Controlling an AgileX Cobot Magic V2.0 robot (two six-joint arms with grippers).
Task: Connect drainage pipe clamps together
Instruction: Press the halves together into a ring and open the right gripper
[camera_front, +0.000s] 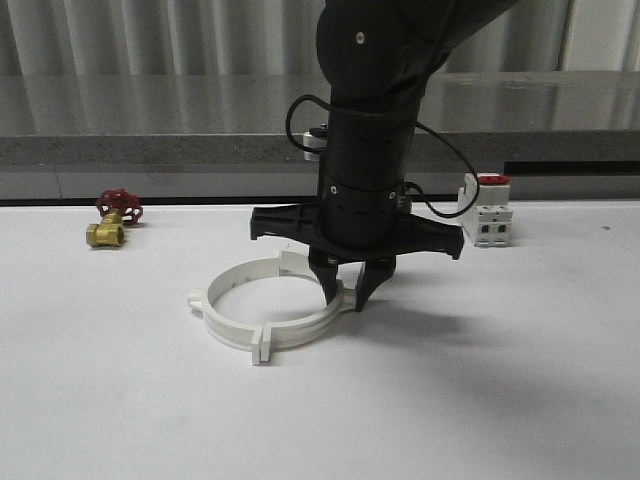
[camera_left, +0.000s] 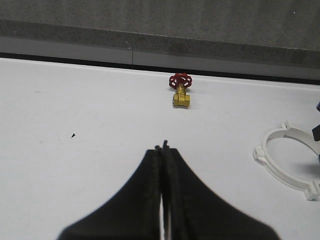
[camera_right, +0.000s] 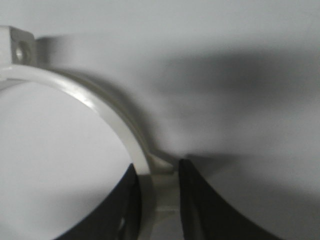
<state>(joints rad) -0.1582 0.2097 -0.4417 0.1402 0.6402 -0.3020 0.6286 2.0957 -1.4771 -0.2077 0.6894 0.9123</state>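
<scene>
The two white drainage pipe clamps (camera_front: 225, 330) lie flat on the white table as one wide ring, with tabs meeting at the front and at the back. My right gripper (camera_front: 345, 298) points straight down over the ring's right side. Its black fingers stand on either side of the rim and the tab there, pressed against both faces. In the right wrist view the curved band (camera_right: 107, 112) runs down between the fingers of the gripper (camera_right: 158, 165). My left gripper (camera_left: 163, 145) is shut on nothing, hovering over bare table. The ring (camera_left: 285, 177) lies off to one side of it.
A brass valve with a red handwheel (camera_front: 112, 222) sits at the back left, also seen ahead of the left gripper (camera_left: 181, 92). A white breaker with a red switch (camera_front: 488, 212) stands at the back right. A grey ledge runs along the table's far edge.
</scene>
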